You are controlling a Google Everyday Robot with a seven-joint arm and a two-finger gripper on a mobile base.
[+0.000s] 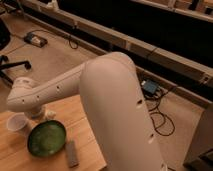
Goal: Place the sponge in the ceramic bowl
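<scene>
The gripper (41,113) hangs low at 11 o'clock of the glossy dark green ceramic bowl (46,138), perhaps to work over it; its grip cannot be told. A flat grey oblong sponge (72,153), as it seems, lies on the counter (11,152) at the bowl's 4 o'clock.

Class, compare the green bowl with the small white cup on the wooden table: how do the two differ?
The ceramic bowl is glossy dark green; the cup is translucent white. The bowl is clearly wider and shallower than the cup. Both stand upright, mouths up, on the table. The gripper, at the end of the arm, hangs just behind them.
</scene>
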